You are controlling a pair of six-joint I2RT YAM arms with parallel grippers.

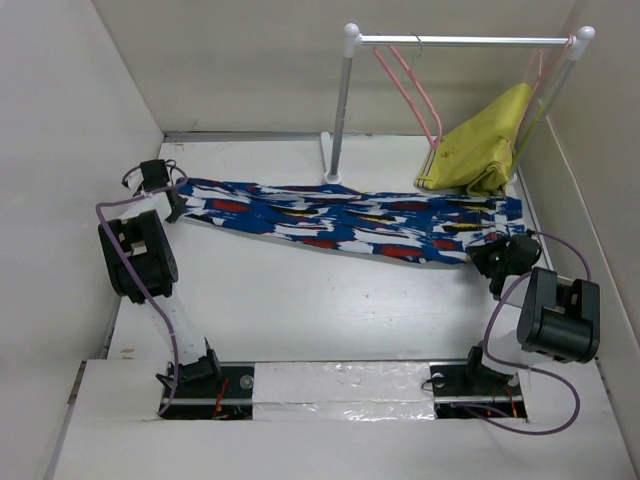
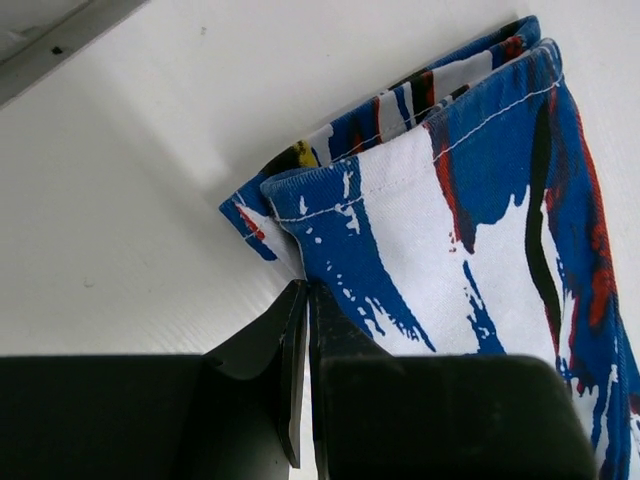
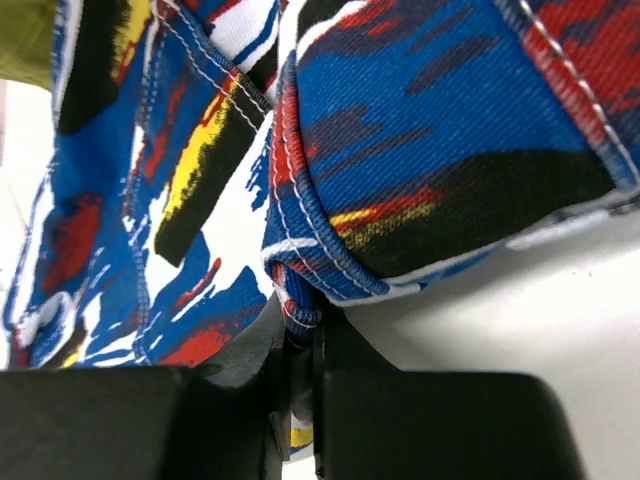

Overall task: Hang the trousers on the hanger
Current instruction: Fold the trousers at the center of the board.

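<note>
The left gripper (image 2: pixel 304 300) pinches shut on a hem corner of the trousers (image 2: pixel 480 250), while the right gripper (image 3: pixel 300 318) clamps a seam at the opposite end. The garment lies flat on the white table (image 1: pixel 300 310), its long axis running left to right between both arms. Beyond it the empty pink hanger (image 1: pixel 404 88) hangs from the rail (image 1: pixel 470 41), nearer the right arm, beside a yellow-green garment (image 1: pixel 480 150). White walls close in.

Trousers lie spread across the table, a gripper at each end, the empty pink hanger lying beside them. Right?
No: the hanger hangs from the rail, as the top external view shows. The trousers do lie spread across the table, the left gripper and right gripper at their ends.
</note>
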